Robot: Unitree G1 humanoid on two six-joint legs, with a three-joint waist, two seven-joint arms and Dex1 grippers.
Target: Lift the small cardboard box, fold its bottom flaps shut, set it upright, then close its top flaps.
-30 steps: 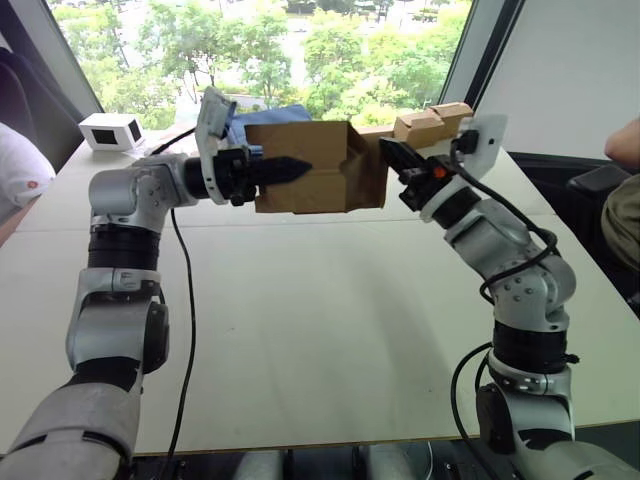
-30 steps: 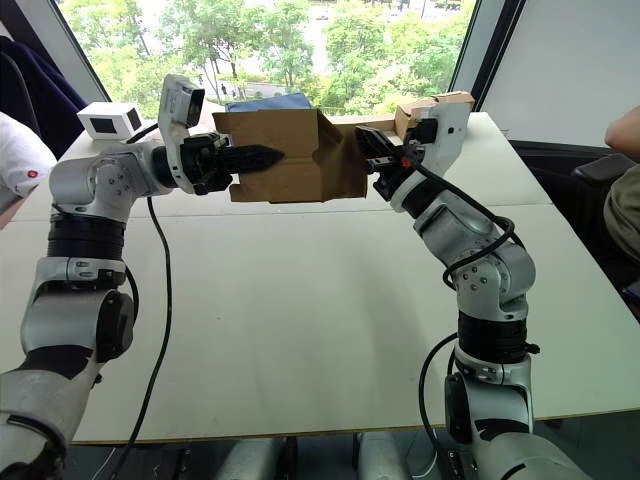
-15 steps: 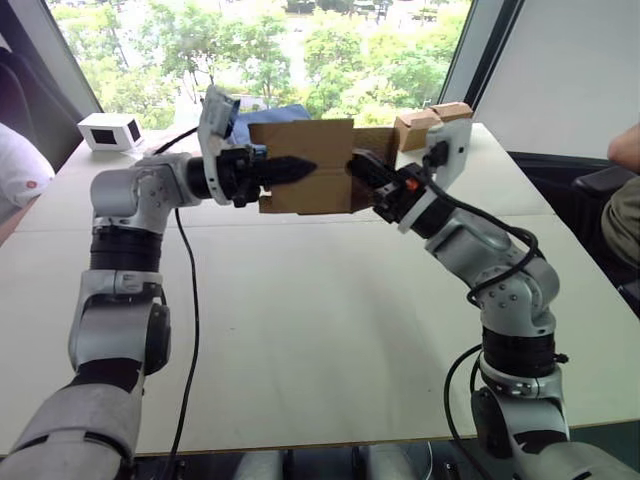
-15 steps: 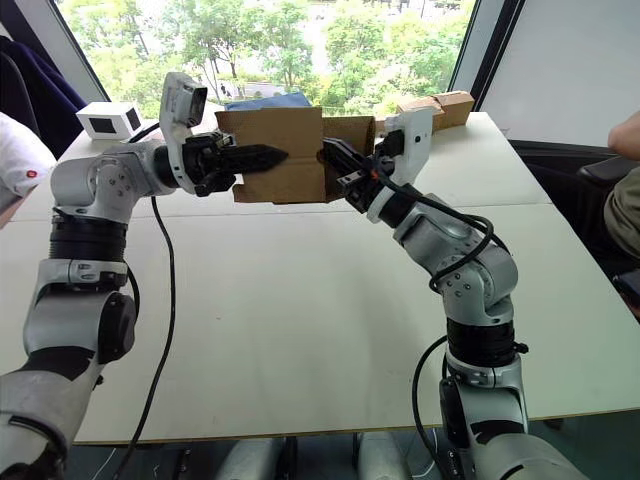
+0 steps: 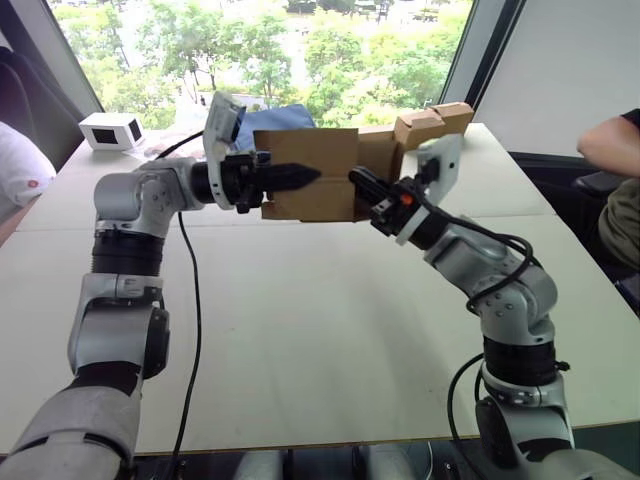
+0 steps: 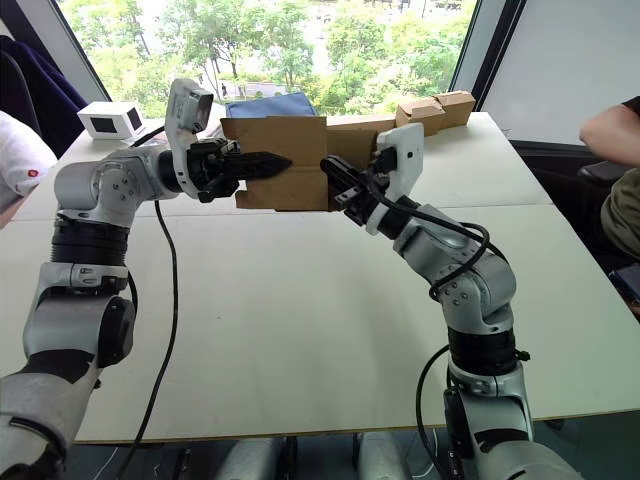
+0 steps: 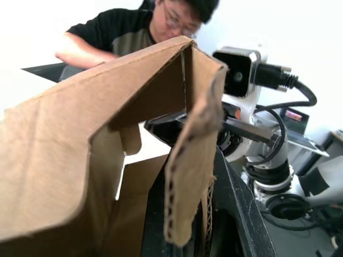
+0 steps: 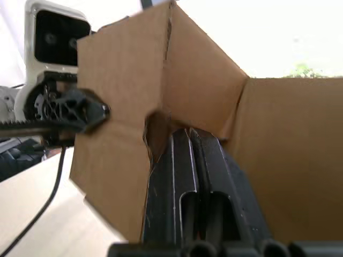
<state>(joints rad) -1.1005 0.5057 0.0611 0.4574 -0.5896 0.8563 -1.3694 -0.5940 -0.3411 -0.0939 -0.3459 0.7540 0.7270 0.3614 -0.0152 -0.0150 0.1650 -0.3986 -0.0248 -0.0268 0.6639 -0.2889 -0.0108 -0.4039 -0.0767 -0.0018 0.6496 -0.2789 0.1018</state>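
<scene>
The small cardboard box (image 5: 320, 202) hangs on its side above the back of the table. My left gripper (image 5: 312, 174) is shut on its front wall, and in the left wrist view that wall's edge (image 7: 187, 176) sits between the fingers. My right gripper (image 5: 357, 178) is shut with nothing in it, its tips pushed into the box's open right end. In the right wrist view its fingers (image 8: 185, 160) lie together against an inner flap (image 8: 112, 144). An outer flap (image 5: 378, 152) at that end still stands out towards the back. The flaps at the left end are hidden.
On the white table (image 5: 320, 330), two joined tan boxes (image 5: 432, 120) lie at the back right. A small white device (image 5: 110, 130) stands at the back left and a blue cloth (image 5: 285, 113) lies behind the box. A person's arm (image 5: 610, 135) is at the right edge and a sleeve (image 5: 20, 170) at the left.
My right gripper has moved left, from beside the box into its right end, folding the flap there inward. The left gripper has kept its hold, and the box has drifted slightly right.
</scene>
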